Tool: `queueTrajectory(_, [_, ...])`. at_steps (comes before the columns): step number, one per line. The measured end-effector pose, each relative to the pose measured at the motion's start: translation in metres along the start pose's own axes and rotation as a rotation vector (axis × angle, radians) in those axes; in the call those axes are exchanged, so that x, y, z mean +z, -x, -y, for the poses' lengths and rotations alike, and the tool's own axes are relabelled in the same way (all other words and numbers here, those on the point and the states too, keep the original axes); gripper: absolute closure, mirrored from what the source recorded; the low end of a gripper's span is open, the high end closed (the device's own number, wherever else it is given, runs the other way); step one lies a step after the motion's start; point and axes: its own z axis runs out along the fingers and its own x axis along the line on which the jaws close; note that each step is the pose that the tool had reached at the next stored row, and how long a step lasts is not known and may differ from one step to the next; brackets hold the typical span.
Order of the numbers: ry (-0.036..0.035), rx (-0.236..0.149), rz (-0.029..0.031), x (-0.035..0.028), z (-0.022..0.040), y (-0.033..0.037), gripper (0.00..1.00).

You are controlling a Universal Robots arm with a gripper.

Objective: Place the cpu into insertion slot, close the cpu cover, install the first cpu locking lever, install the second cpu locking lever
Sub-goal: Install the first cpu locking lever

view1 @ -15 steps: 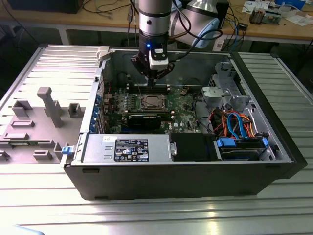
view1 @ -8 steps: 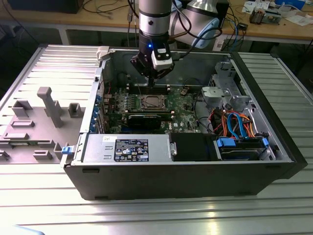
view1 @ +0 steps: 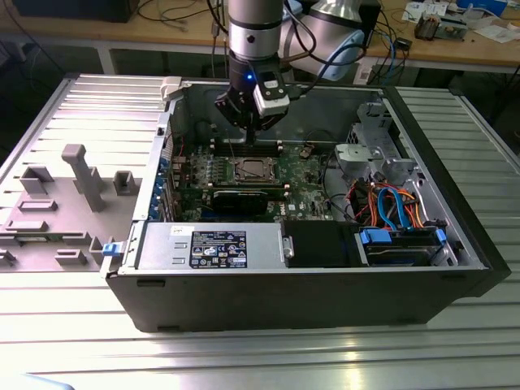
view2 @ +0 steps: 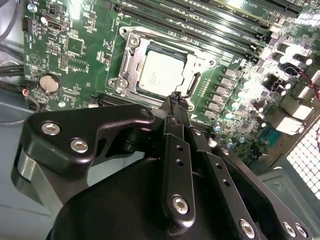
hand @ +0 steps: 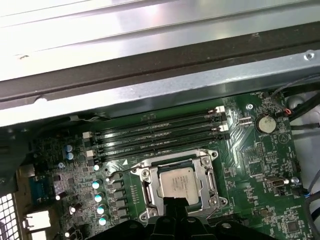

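The cpu (view2: 160,77) (hand: 176,182) lies flat in the insertion slot (view1: 248,171) on the green motherboard, its silver top facing up. The cpu cover (view2: 129,60) (hand: 206,175), a grey metal frame, lies around it with the chip showing through its opening. One thin metal locking lever stands raised at the socket's side; whether the other is latched I cannot tell. My gripper (view1: 248,126) (view2: 175,97) (hand: 175,202) hangs a little above the socket, beside the cpu's edge, shut with nothing between its fingers.
The open computer case (view1: 325,292) stands on a ribbed metal table. Black memory slots (hand: 160,132) run beside the socket, near a coin battery (view2: 50,82). A power supply (view1: 211,244), drive cage (view1: 382,154) and orange and blue cables (view1: 390,203) fill the case. Grey fixtures (view1: 81,175) stand at the exterior view's left.
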Motion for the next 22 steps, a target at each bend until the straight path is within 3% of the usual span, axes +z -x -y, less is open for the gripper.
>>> queueTrajectory(6, [0.0013, -0.079, -0.0004, 0.001, 0.0001, -0.0001, 0.89])
queueTrajectory(14, [0.0042, -0.224, -0.0009, 0.0025, 0.0001, -0.0001, 0.89])
queueTrajectory(18, [0.005, -0.234, 0.0037, 0.0028, 0.0004, -0.0021, 0.89])
queueTrajectory(22, [0.005, -0.234, 0.0044, 0.0027, 0.0015, -0.0075, 0.89])
